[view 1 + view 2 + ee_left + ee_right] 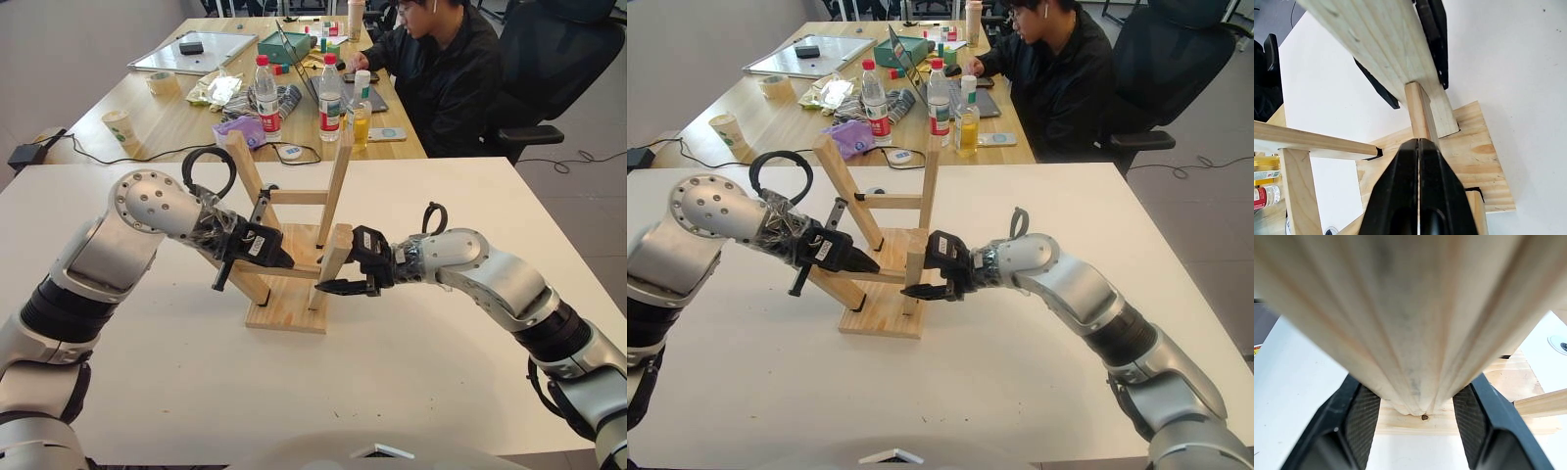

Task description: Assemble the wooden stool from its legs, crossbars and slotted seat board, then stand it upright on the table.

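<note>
The wooden stool stands upside down, its seat board (284, 318) flat on the white table (431, 392) and its legs pointing up. Two long legs (245, 162) (336, 186) rise at the back, joined by a crossbar (299, 197). A lower crossbar (306, 270) links the two short near legs. My left gripper (284, 260) is shut, its fingers (1419, 161) pressed together and lying along this lower crossbar (1418, 110). My right gripper (345, 264) is shut on the near right leg (331, 253), with one pad (1362, 423) on each side of the leg (1410, 333).
Behind the white table stands a wooden table with water bottles (265, 98), a paper cup (120, 125), cables, a laptop and a seated person (441, 59). There is bare white surface in front of the stool and to both sides.
</note>
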Tool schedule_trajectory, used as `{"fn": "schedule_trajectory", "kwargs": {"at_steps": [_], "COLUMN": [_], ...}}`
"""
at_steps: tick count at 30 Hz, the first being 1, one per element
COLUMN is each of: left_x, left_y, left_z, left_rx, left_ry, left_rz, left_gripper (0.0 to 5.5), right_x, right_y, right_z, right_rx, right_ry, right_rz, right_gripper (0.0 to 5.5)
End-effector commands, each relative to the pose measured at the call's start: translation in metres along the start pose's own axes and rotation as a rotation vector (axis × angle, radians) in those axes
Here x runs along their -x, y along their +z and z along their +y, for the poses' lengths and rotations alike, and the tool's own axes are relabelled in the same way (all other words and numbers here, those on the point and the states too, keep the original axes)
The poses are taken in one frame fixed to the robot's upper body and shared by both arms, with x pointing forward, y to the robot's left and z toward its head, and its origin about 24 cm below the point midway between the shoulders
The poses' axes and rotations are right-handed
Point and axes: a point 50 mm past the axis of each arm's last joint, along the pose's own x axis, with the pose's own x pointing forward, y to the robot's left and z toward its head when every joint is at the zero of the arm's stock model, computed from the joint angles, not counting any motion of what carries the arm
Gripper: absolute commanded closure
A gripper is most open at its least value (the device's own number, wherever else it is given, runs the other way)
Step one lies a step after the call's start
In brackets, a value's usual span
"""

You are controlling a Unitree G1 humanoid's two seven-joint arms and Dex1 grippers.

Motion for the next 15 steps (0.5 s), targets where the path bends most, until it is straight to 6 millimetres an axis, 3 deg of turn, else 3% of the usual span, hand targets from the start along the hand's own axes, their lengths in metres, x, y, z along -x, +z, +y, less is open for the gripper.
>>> {"fn": "schedule_trajectory", "kwargs": {"at_steps": [1, 15], "left_x": [-0.043, -0.048], "left_y": [-0.046, -0.052], "left_z": [-0.045, -0.051], "left_rx": [0.288, 0.318], "left_ry": [-0.176, -0.188], "left_rz": [0.049, 0.057], "left_gripper": [5.50, 5.50], "right_x": [0.003, 0.008], "right_y": [-0.078, -0.081], "right_z": [0.011, 0.026], "right_rx": [-0.291, -0.366], "right_ry": [-0.046, -0.063], "right_rz": [0.391, 0.317], "right_gripper": [3.44, 3.44]}}
